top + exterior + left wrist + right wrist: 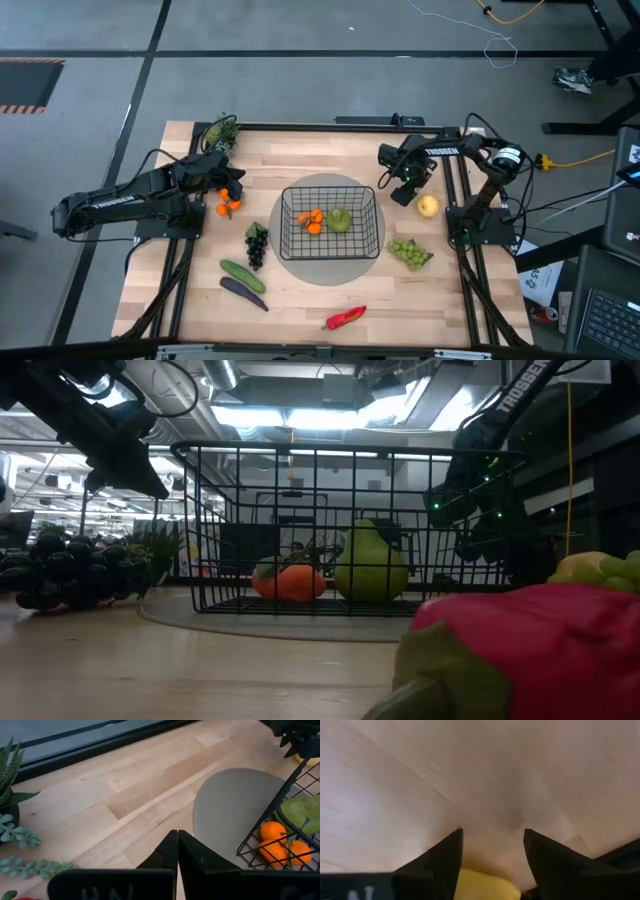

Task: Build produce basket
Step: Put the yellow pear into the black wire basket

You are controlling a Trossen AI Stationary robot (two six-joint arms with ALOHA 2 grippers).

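A: Table [300,150], then basket [372,243] on grey mat [330,268], centre. Inside: oranges [313,221] beside green pear [340,219].

B: Outside basket: dark grapes [256,246], cucumber [242,275], eggplant [243,292], red pepper [345,318], green grapes [409,252], more oranges [228,205].

A: Right gripper [492,852] parted wide, low over lemon [485,887], gripping nothing.

B: Left gripper [178,851] pressed together, empty, near potted plant [221,131].

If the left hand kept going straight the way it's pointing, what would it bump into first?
Probably the table. The left hand, shut, points down at bare table by the grey mat's edge, with the basket off to the right. Depth is hard to judge.
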